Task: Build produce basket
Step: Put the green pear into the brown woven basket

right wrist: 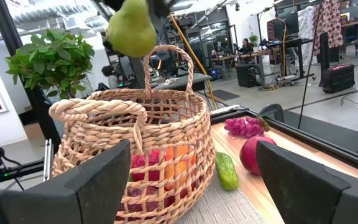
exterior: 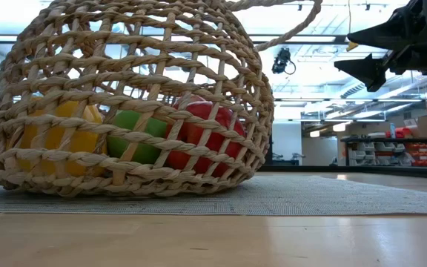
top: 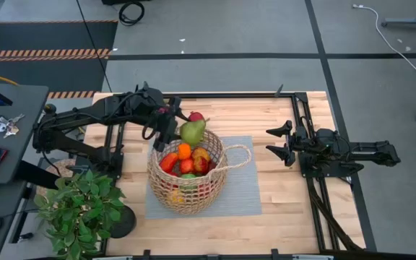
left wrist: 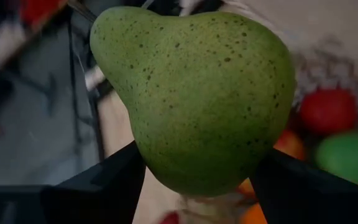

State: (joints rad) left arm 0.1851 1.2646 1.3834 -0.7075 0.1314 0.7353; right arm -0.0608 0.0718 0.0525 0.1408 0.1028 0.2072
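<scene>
left gripper (top: 183, 131) clamped on pear (top: 192, 132), hanging above far rim of basket (top: 166, 189). best moved inward over the fruit pile (top: 185, 163), lowered close, then released so nothing rolls out. right gripper (top: 279, 141) open, parked well right of basket.

Basket (top: 186, 189): round tan wicker, open weave, two thin loop handles, upright on the grey mat near the table's middle. Inside: red, orange, yellow and green pieces (top: 185, 164), piled loosely. Green speckled pear (left wrist: 197, 93) held in the air above the basket's far rim, clamped between the left gripper (top: 169, 130) fingers. On the table beyond the basket: purple grape bunch (right wrist: 244, 127), dark red round fruit (right wrist: 256, 154), small green cucumber (right wrist: 226, 170).
</scene>
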